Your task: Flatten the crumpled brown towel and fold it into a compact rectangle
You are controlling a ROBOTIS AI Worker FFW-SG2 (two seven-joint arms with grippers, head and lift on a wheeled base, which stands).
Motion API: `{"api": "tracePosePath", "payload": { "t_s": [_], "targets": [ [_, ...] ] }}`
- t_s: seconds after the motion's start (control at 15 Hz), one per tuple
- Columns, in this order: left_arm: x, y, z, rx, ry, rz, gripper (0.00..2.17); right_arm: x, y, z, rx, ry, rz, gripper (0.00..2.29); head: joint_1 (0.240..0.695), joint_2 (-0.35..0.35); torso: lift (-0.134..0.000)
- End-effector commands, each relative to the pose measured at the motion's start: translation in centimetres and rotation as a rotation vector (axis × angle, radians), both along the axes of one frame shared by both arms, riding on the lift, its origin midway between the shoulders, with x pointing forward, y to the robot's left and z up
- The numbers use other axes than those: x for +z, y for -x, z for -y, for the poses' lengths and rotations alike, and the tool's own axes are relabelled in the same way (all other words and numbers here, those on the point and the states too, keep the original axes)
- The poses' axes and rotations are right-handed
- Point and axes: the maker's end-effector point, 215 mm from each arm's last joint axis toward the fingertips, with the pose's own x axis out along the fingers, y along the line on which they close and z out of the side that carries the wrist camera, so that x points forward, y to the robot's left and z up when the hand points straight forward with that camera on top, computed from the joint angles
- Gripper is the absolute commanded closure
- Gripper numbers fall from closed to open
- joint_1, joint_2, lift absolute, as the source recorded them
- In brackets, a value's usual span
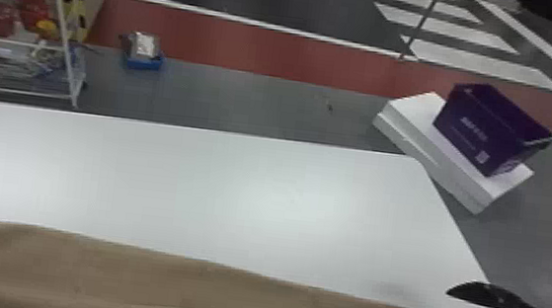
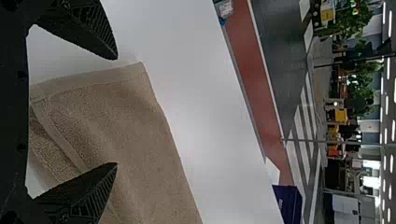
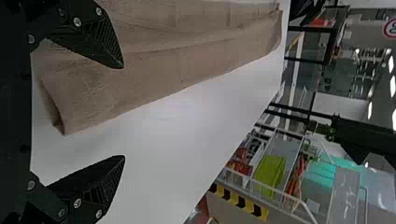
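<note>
On the worktop (image 1: 217,184), the brown towel (image 1: 166,277) seems part-folded; left hand (image 2: 116,111) and right hand (image 3: 124,112), spread and empty, should grip its ends next.

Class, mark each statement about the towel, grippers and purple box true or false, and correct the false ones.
1. The brown towel lies on the white table. True.
2. The left gripper is shut. False: its fingers stand apart.
3. The right gripper is open. True.
4. The purple box stands on the table. False: it stands on a white stack beyond the table.
</note>
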Motion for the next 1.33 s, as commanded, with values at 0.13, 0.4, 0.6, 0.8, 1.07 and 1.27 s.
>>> {"api": "tracePosePath", "payload": {
  "t_s": [0.13, 0.4, 0.6, 0.8, 1.07, 1.27],
  "targets": [
    [1.0, 0.6, -1.6, 0.029, -0.020, 0.010, 0.04, 4.3, -2.6, -7.8, 0.142, -0.034, -0.053, 0.29, 0.695, -0.139, -0.124],
    [0.5, 1.6, -2.1, 0.090, 0.021, -0.049, 0.04, 4.7, -5.5, -14.5, 0.190, -0.077, -0.164, 0.44, 0.695, 0.003, -0.124],
    [1.1, 1.2, -1.8, 0.107, 0.059, -0.033, 0.04, 5.0, -8.0, -17.6, 0.209, -0.013, -0.224, 0.44, 0.695, 0.100, -0.124],
    [1.4, 0.6, -2.0, 0.139, 0.069, -0.010, 0.04, 5.4, -9.3, -20.5, 0.177, 0.032, -0.371, 0.45, 0.695, 0.153, -0.124],
    [2.3, 0.4, -1.6, 0.141, 0.085, 0.004, 0.04, 4.4, -8.1, -23.5, 0.223, 0.195, -0.414, 0.47, 0.695, 0.199, -0.124],
    [2.1, 0.9, -1.5, 0.156, 0.097, -0.009, 0.04, 2.3, -5.3, -24.1, 0.288, 0.320, -0.429, 0.47, 0.695, 0.227, -0.124]
  ]
}}
